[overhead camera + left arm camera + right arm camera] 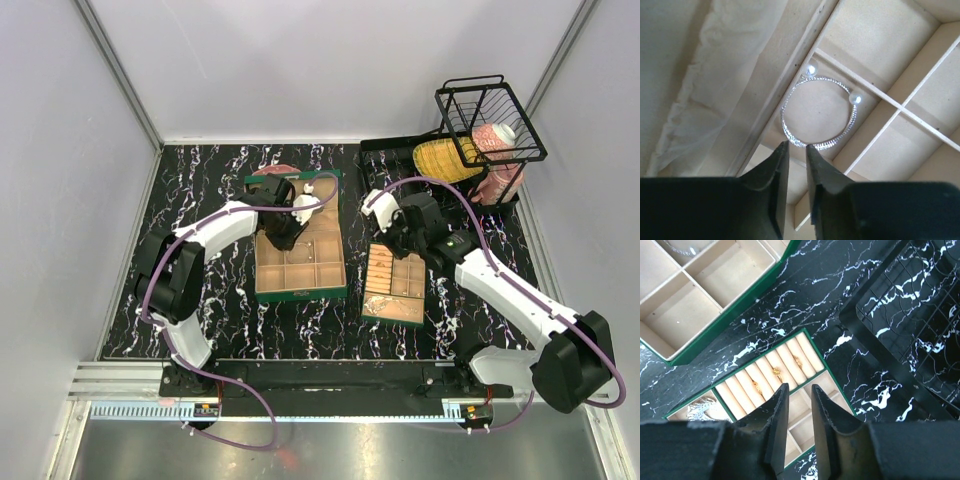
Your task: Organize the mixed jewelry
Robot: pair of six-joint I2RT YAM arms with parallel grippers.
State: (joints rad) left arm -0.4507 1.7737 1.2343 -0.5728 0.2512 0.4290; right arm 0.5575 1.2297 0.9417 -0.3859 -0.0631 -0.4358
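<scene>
A silver bangle hoop (817,112) with two pearl ends lies in one compartment of the green box (262,296); the left pincer (796,146) hovers above it, nearly pressed together. Three gold rings (776,372) sit in the small tray's (807,335) ring rolls beneath the empty, narrowly spread right pincer (799,387).

I see two white arms (225,228) with chunky black joints. A purple cable loops along each. Both wrists end in matte black jaws.

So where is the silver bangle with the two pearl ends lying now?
In the left wrist view, the silver bangle lies flat in a tan compartment of the green box, just ahead of the left claw, its two pearl ends near the compartment's dividers.
</scene>
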